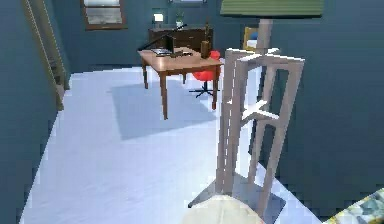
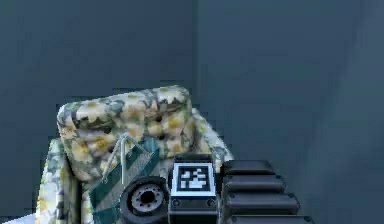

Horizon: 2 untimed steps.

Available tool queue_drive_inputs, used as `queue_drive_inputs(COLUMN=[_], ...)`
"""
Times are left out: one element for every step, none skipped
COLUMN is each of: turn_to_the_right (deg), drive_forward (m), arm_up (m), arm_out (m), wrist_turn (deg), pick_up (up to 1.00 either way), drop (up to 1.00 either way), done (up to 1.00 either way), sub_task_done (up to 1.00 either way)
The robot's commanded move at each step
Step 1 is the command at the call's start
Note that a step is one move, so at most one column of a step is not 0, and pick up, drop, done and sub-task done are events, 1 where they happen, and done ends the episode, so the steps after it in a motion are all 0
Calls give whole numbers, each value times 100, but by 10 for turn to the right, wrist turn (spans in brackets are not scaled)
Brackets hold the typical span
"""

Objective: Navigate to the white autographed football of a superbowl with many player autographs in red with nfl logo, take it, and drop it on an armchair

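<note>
Blue-walled room, drop-off close at hand. In the forward view, a wooden desk [image 1: 180, 62] stands far across the pale floor, with a red chair [image 1: 206, 76] at its right edge. Nearer you, a grey wooden stand [image 1: 250, 120] rises.

A pale rounded shape [image 1: 228, 212] sits at the bottom edge, just beside the stand's base. You cannot tell whether it is the football.

In the arm side view, the floral armchair [image 2: 130, 125] stands at the left with a green striped bag [image 2: 150, 160] against its back. Your gripper [image 2: 128, 172] rises in front of that bag, and the dark arm [image 2: 255, 190] lies to its right.

With the chair behind the fingers, you cannot tell whether the gripper holds anything. That leaves the ball's position relative to it unsettled too.

Expect the ball to be light, firm and smooth-skinned, and apt to roll. Take it across its thick middle rather than at the points, and spare the red ink.
</note>
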Motion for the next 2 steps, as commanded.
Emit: queue_drive_inputs(turn_to_the_right=[-450, -270], drive_forward=[0, 0], arm_up=[0, 0], arm_out=[0, 0], wrist_turn=[0, 0], pick_up=[0, 0], drop=[0, 0], done=[0, 0], sub_task_done=[0, 0])
